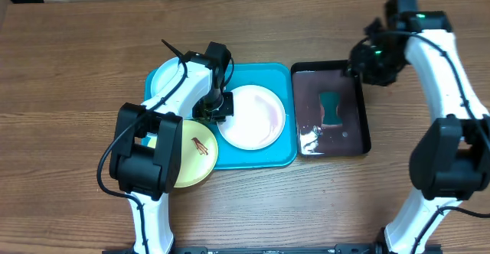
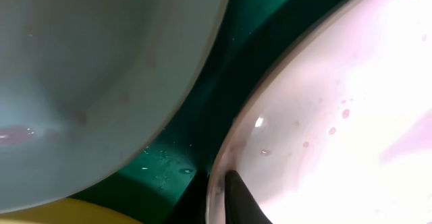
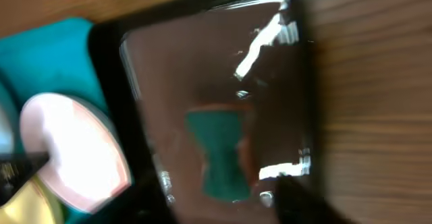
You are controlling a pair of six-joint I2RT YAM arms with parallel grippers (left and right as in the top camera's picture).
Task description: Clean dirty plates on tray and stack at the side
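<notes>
The wooden desk point(image 1: 76, 40) carries everything. In its middle lies the turquoise tray point(image 1: 260, 74), and just beside it on the right stands the black tray point(image 1: 346, 93), wet and glinting inside.

All three plates are at the turquoise tray. The white plate point(image 1: 256, 116) lies flat in its right half, with pale drops on it in the left wrist view. The mint plate point(image 1: 162, 76) sits at the far left corner, partly hidden under the left arm. The yellow plate point(image 1: 197, 162) lies at the near left corner, its edge reaching out over the rim onto the desk. None is stacked on another.

A teal sponge point(image 1: 331, 109), pinched at the waist, lies in the middle of the black tray. A small brown smear point(image 1: 200, 145) marks the yellow plate.

The left fingers point(image 1: 213, 113) are down at the white plate's left edge. In the left wrist view one dark finger point(image 2: 239, 197) rests just inside the rim. The pair pinches it. The right fingers point(image 1: 358, 69) hang over the black tray's far right corner. That wrist view is blurred, but they are well apart; I cannot tell whether they are moving.
</notes>
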